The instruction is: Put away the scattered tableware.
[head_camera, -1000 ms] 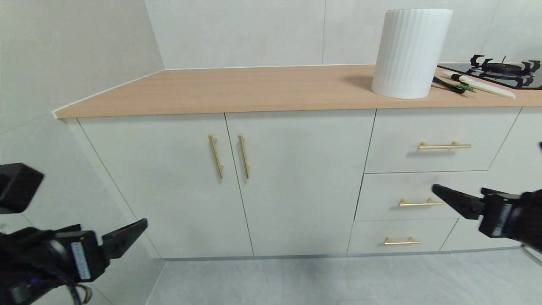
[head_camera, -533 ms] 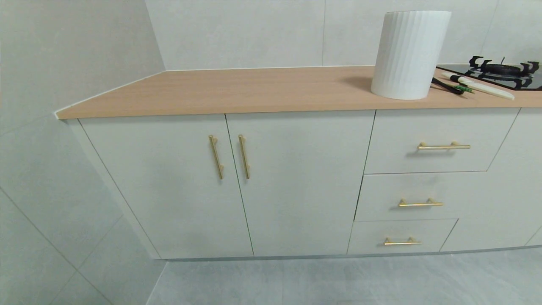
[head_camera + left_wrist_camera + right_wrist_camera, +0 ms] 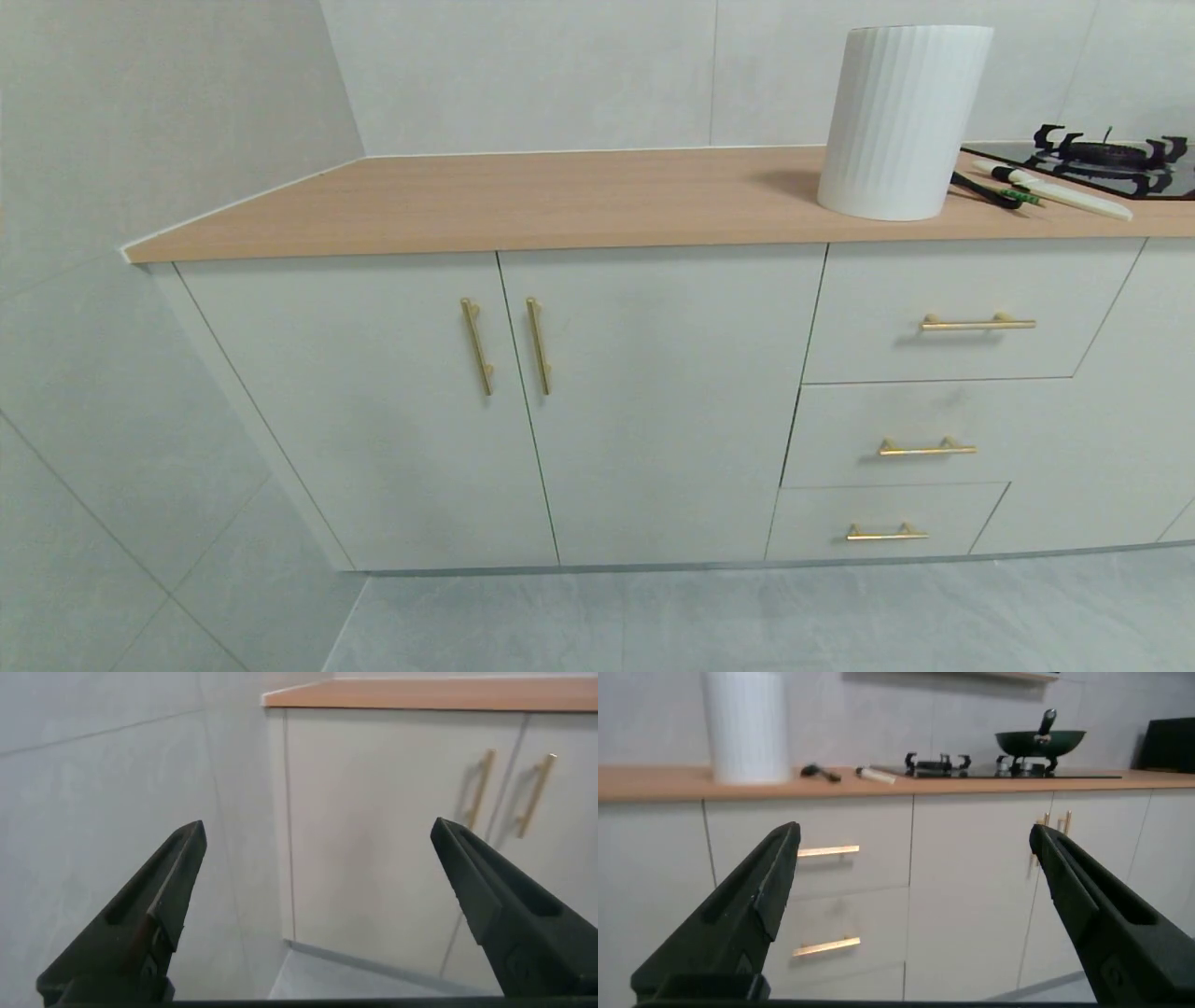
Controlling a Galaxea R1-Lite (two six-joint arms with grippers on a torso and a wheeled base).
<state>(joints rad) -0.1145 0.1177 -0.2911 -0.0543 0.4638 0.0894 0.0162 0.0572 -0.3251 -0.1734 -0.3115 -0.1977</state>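
On the counter (image 3: 560, 196), tableware (image 3: 1055, 190) lies beside canister (image 3: 901, 121); near front edge.

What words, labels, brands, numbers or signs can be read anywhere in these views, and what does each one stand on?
None: no text can be read in any view.
The white ribbed container, the cabinet doors and the drawer fronts are plain.
The utensil with the green band beside the container is too small to tell whether it bears print.
The pan on the stove shows no marking.
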